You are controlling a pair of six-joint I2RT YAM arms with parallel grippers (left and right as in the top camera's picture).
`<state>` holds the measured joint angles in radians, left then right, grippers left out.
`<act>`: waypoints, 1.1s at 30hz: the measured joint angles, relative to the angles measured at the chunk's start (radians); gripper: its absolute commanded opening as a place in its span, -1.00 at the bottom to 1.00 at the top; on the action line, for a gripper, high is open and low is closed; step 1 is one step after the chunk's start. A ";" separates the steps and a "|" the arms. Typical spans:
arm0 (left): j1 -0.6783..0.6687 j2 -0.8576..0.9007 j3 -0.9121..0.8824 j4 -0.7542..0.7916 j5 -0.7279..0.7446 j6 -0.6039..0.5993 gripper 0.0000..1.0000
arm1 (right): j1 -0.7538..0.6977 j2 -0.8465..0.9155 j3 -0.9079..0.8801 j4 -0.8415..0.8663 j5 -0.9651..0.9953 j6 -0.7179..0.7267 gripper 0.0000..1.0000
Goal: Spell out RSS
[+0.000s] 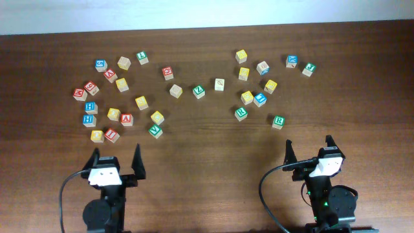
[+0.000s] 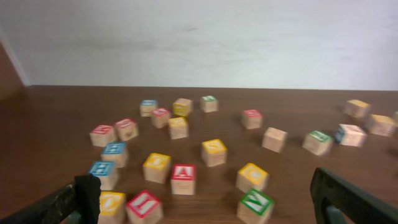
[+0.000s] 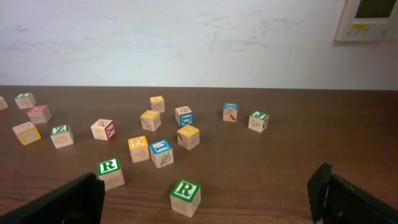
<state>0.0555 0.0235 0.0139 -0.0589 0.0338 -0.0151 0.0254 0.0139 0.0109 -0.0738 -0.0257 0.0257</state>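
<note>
Cubes with a green R face number two, both on the right half of the bench [image 1: 207,175]. The nearer green R cube [image 1: 278,121] sits alone, ahead of the right tool [image 1: 309,150] and slightly to its left. The farther green R cube [image 1: 240,114] lies further left, near a blue-faced cube [image 1: 259,99] (in the right wrist view both R's read upright and clear). Which cubes carry a yellow S cannot be told: yellow-topped cubes [image 1: 141,102] are spread through both clusters, several in the left group and several in the right, and their letters are too small or too blurred to read. All the cubes lie scattered across the far half of the bench, some apart from one another and some just beside a neighbour. In the left cluster, a green N cube [image 2: 255,202], a yellow-topped cube [image 2: 183,176] and a red I cube [image 2: 144,204] lie closest to the left tool [image 1: 116,158]. Both tools are at the near edge of the bench, fingers spread wide and empty, apart from every cube. A pale wall [image 3: 186,43] backs the bench, with a white panel [image 3: 372,18] mounted at its upper right.
</note>
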 measured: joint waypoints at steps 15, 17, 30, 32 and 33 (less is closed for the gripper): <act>0.000 0.007 0.041 0.332 0.465 -0.085 0.98 | 0.000 0.000 0.000 0.000 0.003 0.001 0.96; 0.000 0.030 0.110 0.291 0.476 -0.082 0.98 | 0.000 0.000 0.000 0.000 0.003 0.000 0.96; 0.000 0.534 0.797 -0.426 0.503 0.149 0.98 | 0.000 -0.001 0.000 0.000 0.003 0.001 0.97; 0.000 0.556 0.813 -0.437 0.506 0.155 0.98 | 0.000 -0.001 0.000 0.000 0.003 0.001 0.96; 0.000 0.568 0.828 -0.462 0.502 0.154 0.98 | 0.000 -0.001 0.000 0.000 0.003 0.001 0.96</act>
<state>0.0555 0.5919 0.8417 -0.5213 0.5354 0.1390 0.0257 0.0128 0.0109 -0.0742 -0.0227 0.0265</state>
